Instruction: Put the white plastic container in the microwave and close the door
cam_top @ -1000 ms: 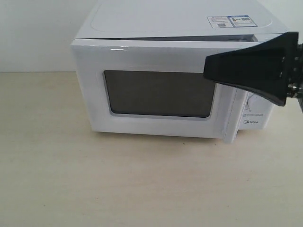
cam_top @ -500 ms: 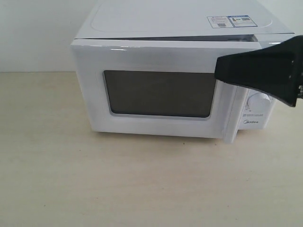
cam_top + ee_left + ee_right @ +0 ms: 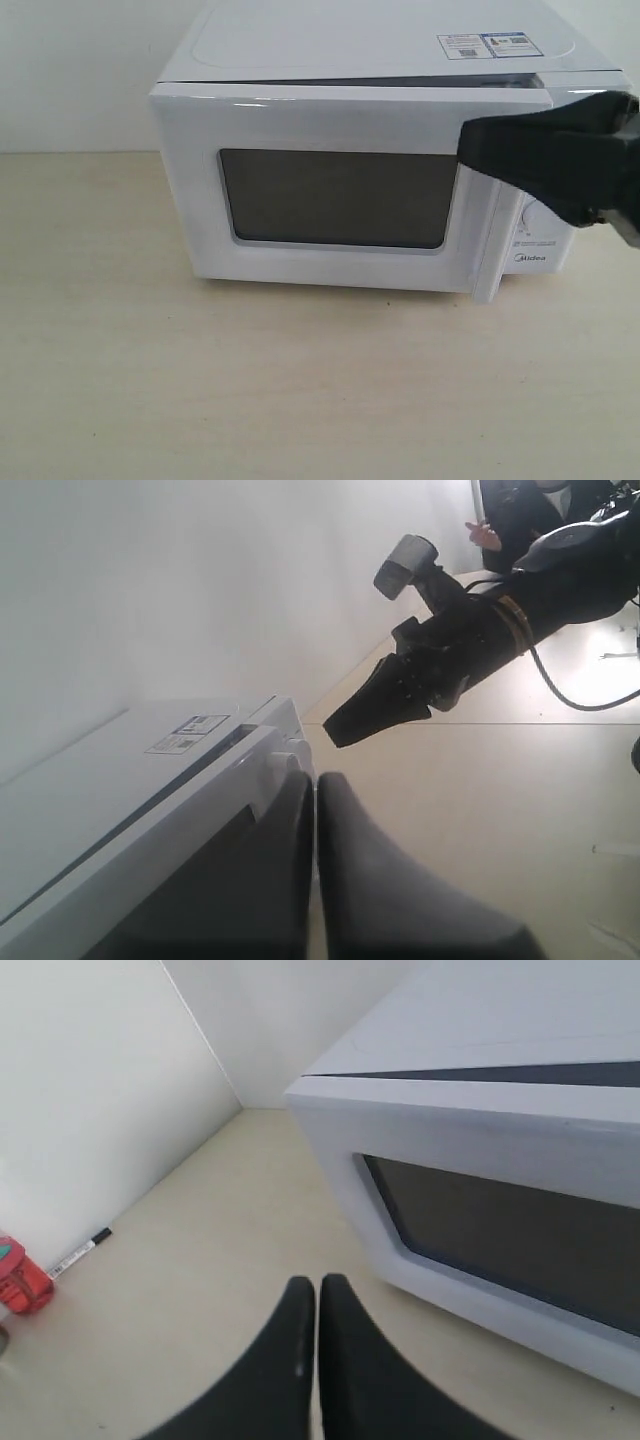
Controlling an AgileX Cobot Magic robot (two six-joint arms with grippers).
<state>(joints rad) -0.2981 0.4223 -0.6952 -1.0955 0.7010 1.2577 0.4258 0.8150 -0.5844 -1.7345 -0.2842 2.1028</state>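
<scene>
Lying well apart from microwave (image 3: 470, 1125): marker (image 3: 80, 1252)

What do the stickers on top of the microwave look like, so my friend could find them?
Find the big white microwave on the pale table. On its flat top, toward the right in the outside camera's view, two stickers sit side by side. They are the only printed patches there, one mostly white, one with blue; everything around them is plain white.
</scene>
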